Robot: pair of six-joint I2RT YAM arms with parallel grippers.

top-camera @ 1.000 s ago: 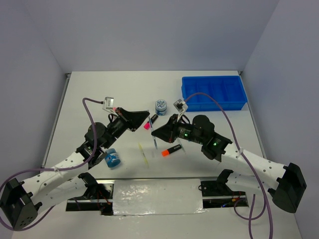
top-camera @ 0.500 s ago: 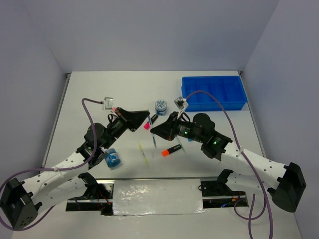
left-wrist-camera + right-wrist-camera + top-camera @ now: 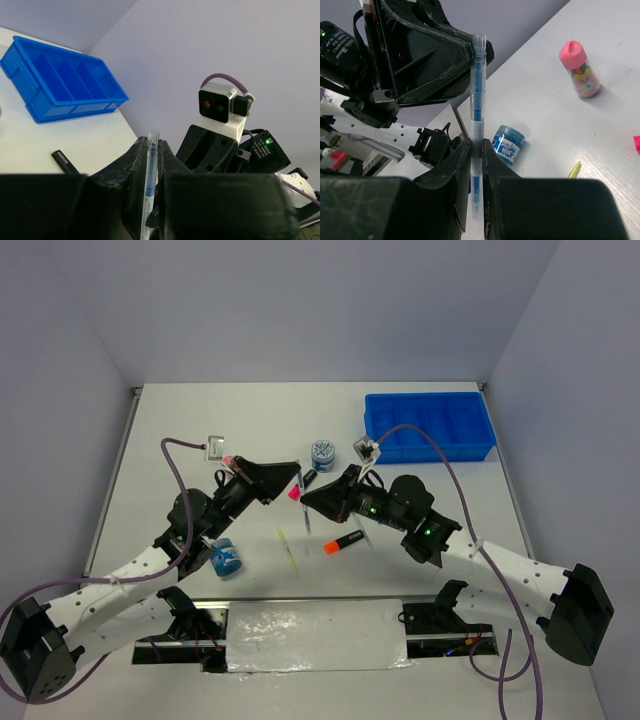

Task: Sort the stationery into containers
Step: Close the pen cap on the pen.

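Pen (image 3: pixel 478 100) handover mid-air
Both clench it: left gripper (image 3: pixel 151 150) likely passing to right gripper (image 3: pixel 477 150), which sits nearer the tray (image 3: pixel 432 453)

Thin clear-blue pen (image 3: pixel 478 95), upright, aloft

A white tabletop (image 3: pixel 200 425) lies beneath both pairs of jaws and spreads well beyond them. Pale lavender walls (image 3: pixel 300 310) rise beyond the jaws and off to either side. On the near side of the jaws, a glossy white panel (image 3: pixel 315 635) sits in a dark recess at the table's edge. A grey metal strip (image 3: pixel 112 480) runs well left of the jaws.
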